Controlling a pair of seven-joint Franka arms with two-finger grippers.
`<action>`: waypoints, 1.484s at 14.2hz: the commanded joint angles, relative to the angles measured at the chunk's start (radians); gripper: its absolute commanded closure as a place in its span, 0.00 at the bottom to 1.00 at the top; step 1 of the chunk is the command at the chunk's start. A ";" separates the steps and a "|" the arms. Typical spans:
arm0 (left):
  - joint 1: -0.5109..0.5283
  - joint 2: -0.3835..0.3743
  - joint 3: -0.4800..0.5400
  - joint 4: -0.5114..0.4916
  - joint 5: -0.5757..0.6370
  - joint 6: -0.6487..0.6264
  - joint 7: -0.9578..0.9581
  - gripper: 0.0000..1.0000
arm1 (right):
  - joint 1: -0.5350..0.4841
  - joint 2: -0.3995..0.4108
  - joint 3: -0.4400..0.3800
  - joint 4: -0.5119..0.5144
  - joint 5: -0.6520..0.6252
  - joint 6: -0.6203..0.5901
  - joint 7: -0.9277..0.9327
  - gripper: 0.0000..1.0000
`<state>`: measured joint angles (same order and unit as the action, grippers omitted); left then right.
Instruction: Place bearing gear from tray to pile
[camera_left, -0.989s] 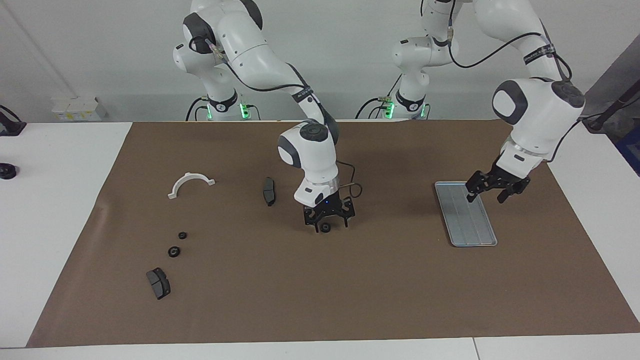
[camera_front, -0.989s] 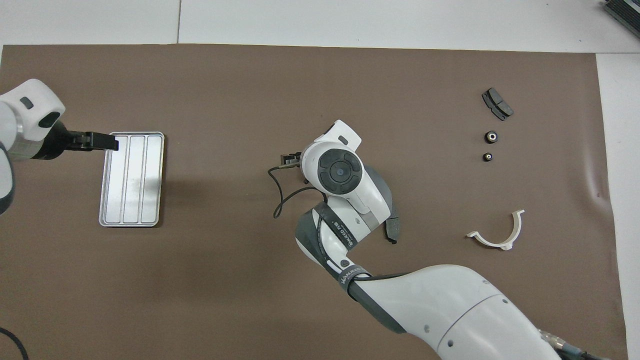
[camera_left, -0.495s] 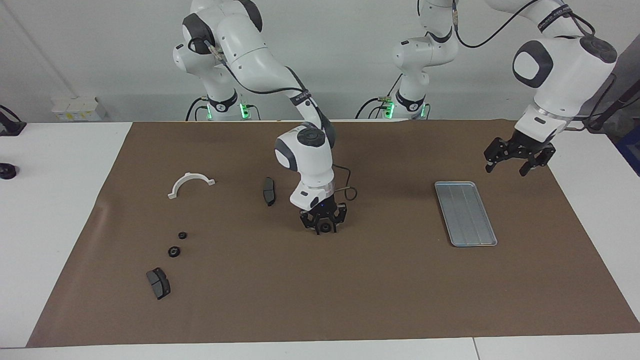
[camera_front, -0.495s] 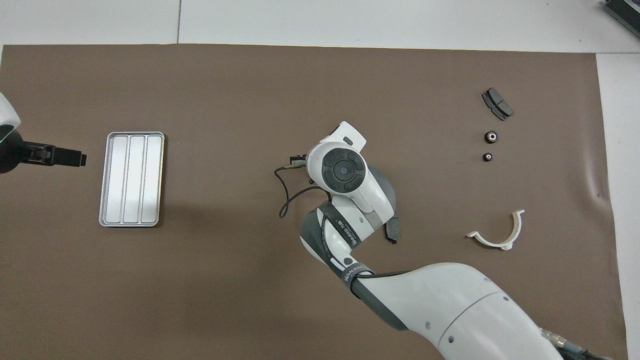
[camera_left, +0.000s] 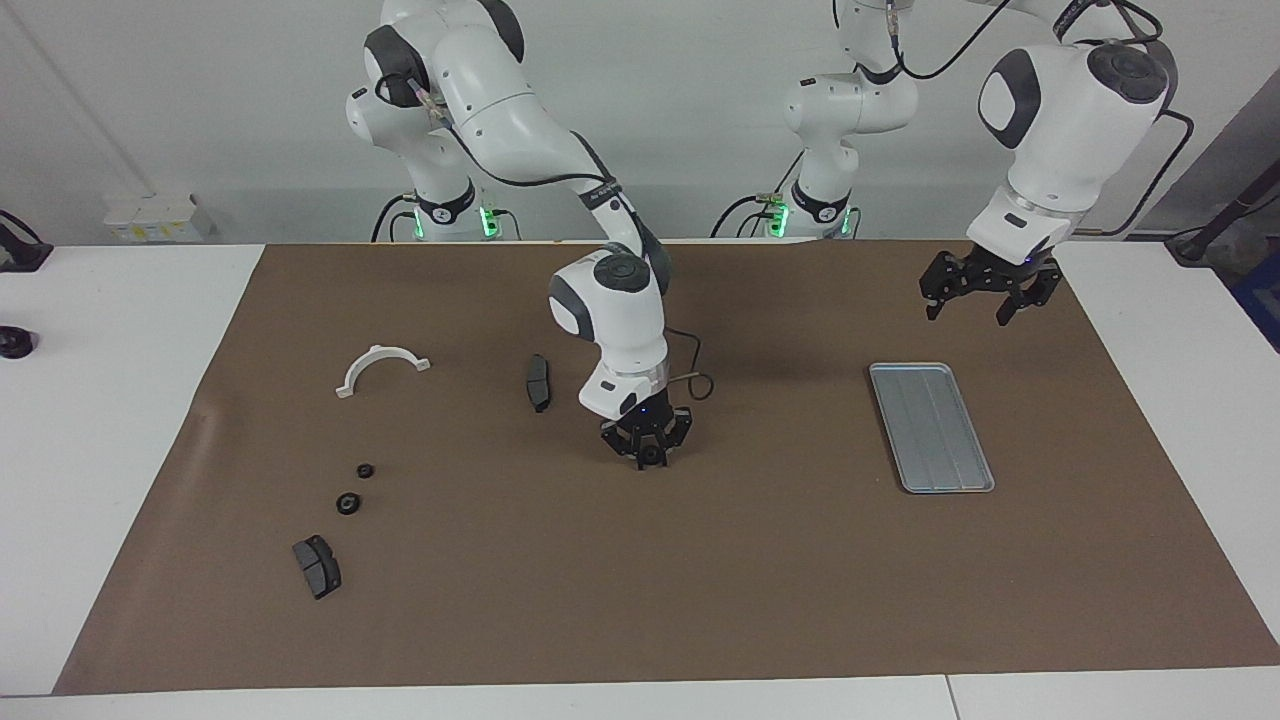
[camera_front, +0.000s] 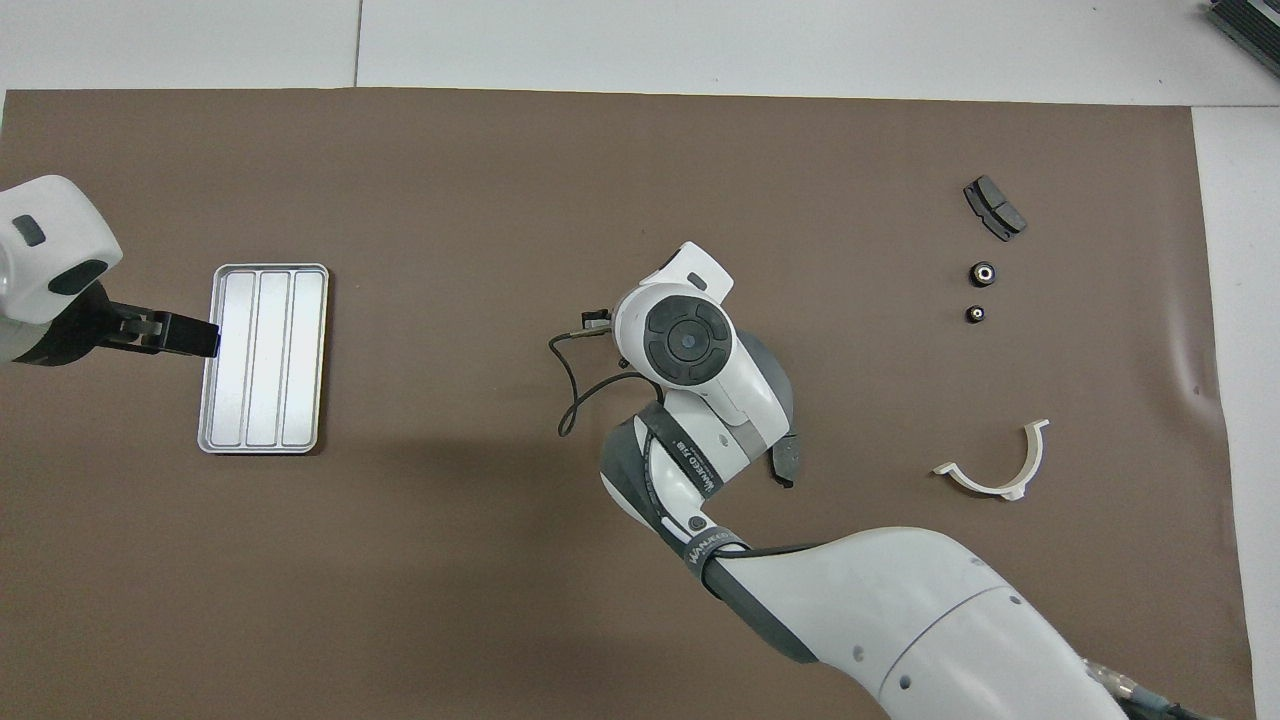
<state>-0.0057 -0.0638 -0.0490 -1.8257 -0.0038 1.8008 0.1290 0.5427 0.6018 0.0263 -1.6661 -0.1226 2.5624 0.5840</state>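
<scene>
Robotics lab, two arms, brown mat

The brown mat is seen from high across the table, facing the robots; overhead, the same mat is viewed steeply downward.

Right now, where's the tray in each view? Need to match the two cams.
Facing view: the tray lies flat on the brown mat toward the left arm's end of the table, nothing on it.
Overhead view: the tray sits at the same end, with the left gripper over its edge.
Shared landmark: the white curved bracket toward the right arm's end.
</scene>
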 joint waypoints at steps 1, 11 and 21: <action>-0.002 0.064 0.015 0.185 -0.039 -0.153 -0.015 0.00 | -0.017 -0.002 0.004 -0.008 -0.020 -0.017 0.023 0.85; -0.002 0.048 0.018 0.163 -0.042 -0.156 -0.011 0.00 | -0.309 -0.004 -0.003 0.029 -0.042 -0.059 -0.274 0.91; 0.009 0.032 0.018 0.195 -0.041 -0.222 -0.014 0.00 | -0.506 -0.004 -0.003 0.014 -0.042 -0.145 -0.552 0.90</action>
<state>-0.0045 -0.0027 -0.0352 -1.5937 -0.0410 1.5879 0.1187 0.0751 0.5973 0.0081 -1.6351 -0.1445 2.4347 0.0693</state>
